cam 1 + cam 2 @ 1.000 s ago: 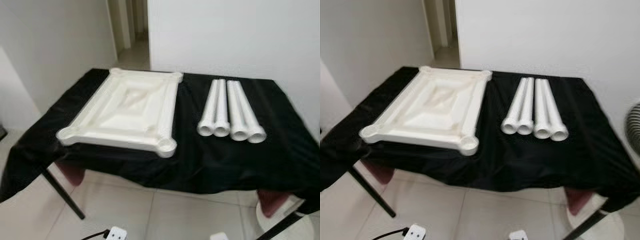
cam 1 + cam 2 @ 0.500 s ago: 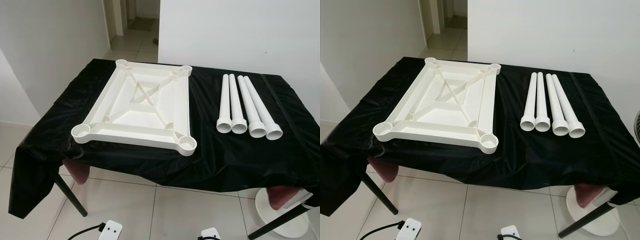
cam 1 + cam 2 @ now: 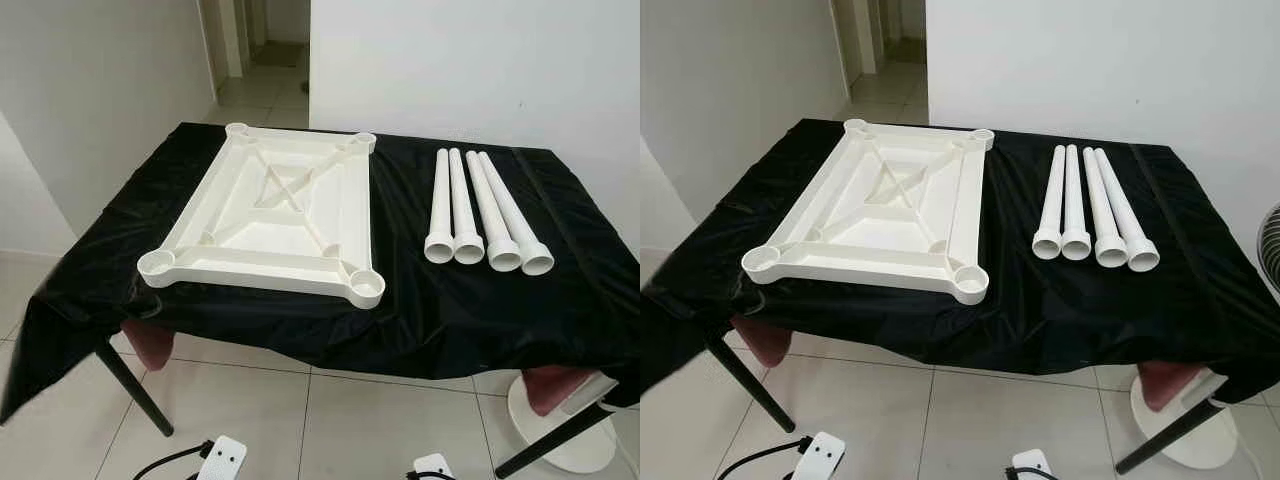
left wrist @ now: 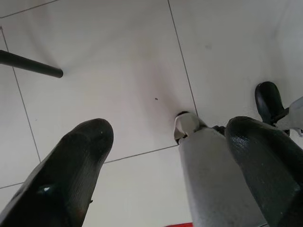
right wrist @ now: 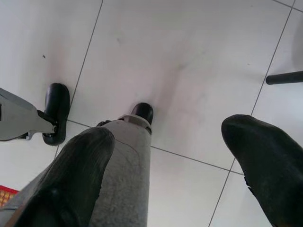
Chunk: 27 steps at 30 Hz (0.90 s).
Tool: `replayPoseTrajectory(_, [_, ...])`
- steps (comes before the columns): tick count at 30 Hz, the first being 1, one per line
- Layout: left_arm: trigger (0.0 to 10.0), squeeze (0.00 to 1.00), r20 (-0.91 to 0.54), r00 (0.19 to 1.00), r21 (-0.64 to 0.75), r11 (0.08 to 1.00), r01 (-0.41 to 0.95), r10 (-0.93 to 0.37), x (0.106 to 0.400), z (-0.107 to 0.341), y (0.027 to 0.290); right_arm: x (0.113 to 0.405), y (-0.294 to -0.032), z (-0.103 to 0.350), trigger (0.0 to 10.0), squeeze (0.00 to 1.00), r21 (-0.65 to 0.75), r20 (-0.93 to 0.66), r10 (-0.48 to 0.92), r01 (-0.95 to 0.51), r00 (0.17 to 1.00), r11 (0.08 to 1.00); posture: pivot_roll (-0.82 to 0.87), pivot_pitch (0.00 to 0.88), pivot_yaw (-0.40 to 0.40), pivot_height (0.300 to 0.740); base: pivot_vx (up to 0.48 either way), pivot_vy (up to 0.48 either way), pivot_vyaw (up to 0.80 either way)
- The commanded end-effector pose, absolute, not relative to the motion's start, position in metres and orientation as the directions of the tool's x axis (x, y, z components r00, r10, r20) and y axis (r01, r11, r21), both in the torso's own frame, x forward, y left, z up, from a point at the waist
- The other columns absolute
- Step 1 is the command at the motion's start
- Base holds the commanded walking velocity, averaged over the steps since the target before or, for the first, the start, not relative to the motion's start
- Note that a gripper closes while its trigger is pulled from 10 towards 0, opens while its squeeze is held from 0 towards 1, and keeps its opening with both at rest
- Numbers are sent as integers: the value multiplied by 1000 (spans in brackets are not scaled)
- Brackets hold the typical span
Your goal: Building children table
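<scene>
On the black-draped table [image 3: 450, 310] the upturned tabletop [image 3: 272, 225] lay beside four loose legs [image 3: 480, 215], which looked ready to roll off if nudged, while the left gripper [image 4: 165, 156] and right gripper [image 5: 175, 156] hung open over the floor tiles.

On the surface [image 3: 420, 300] the tabletop [image 3: 275, 215] lies upside down at the left — the four legs [image 3: 480, 210] lie side by side to its right, well apart from it. Above the floor [image 3: 300, 420] before the surface are parts of the robot's own arms.
</scene>
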<state>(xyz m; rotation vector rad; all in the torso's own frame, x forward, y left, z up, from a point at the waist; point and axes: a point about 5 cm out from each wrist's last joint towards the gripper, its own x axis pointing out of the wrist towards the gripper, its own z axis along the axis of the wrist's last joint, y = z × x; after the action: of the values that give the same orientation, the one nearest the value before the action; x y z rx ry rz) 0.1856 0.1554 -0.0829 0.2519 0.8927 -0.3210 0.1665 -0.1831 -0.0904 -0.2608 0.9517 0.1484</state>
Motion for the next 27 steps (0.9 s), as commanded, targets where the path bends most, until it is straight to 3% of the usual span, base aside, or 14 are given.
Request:
replayPoseTrajectory(1, [10000, 0, -801, 571, 80, 915, 396, -177, 184, -84, 155, 158, -183, -94, 10000, 0, -147, -838, 13, -248, 546, 958, 15, 0, 48, 740, 0, 0, 0])
replayPoseTrajectory(14, [10000, 0, -791, 579, 64, 914, 400, -198, 184, -83, 154, 157, -181, -95, 10000, 0, -144, -836, 23, -260, 548, 955, 16, 0, 48, 740, 0, 0, 0])
replayPoseTrajectory(17, [10000, 0, -784, 590, 118, 886, 448, -194, 186, -82, 154, 159, -181, -93, 10000, 0, -145, -827, 30, -265, 562, 953, 14, 0, 48, 740, 0, 0, 0])
replayPoseTrajectory(20, [10000, 0, -756, 595, 59, 878, 475, -272, 187, -80, 148, 168, -180, -88, 10000, 0, -141, -792, 56, -271, 608, 952, 15, 0, 46, 740, 0, 0, 0])
replayPoseTrajectory(22, [10000, 0, -732, 568, 12, 827, 562, -376, 188, -77, 140, 188, -177, -77, 10000, 0, -103, -732, 120, -282, 671, 954, 15, 0, 42, 740, 0, 0, 0])
replayPoseTrajectory(27, [10000, 0, -711, 525, -36, 770, 636, -467, 188, -74, 132, 204, -171, -67, 10000, 0, -59, -683, 195, -320, 704, 946, 11, 0, 46, 740, 0, 0, 0])
